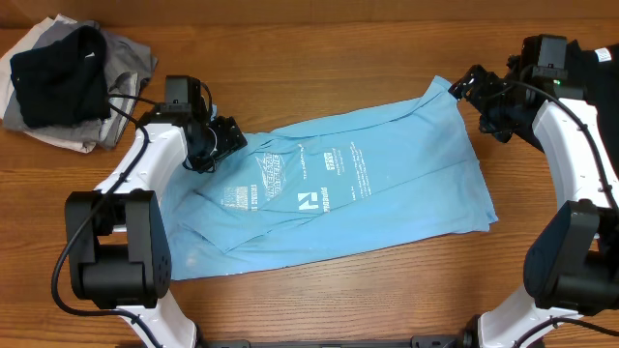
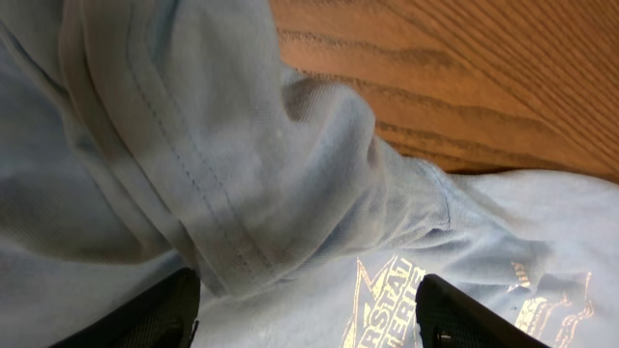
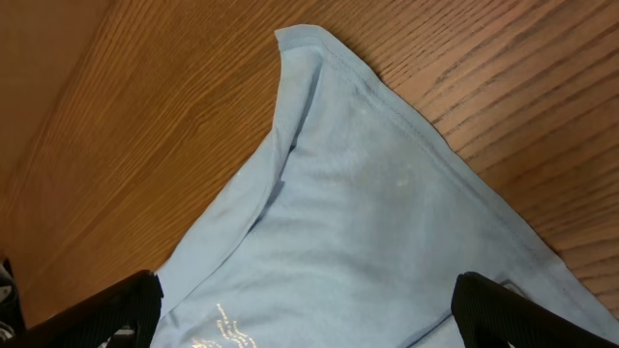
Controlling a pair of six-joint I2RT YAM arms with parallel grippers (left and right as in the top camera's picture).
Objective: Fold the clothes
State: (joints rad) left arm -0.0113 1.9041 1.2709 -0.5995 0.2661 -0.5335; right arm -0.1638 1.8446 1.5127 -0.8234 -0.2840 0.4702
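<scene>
The left end effector [image 1: 224, 143], fingers apart and gripping nothing, sits over a bunched sleeve [image 2: 242, 164] at the left end of the light blue shirt [image 1: 368, 193]. The shirt's long axis runs left to right across the wooden table [image 1: 319, 58]. The right end effector [image 1: 461, 87], wide open and empty, hovers at the shirt's far right corner. A pile of other clothes [image 1: 68, 82] lies at the table's far left.

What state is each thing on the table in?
light blue T-shirt: spread out, print up, creased, not yet folded.
clothes pile: heaped, unfolded.
left pincer: open, sleeve hem between its fingers.
right pincer: open, over the shirt's corner, holding nothing.
</scene>
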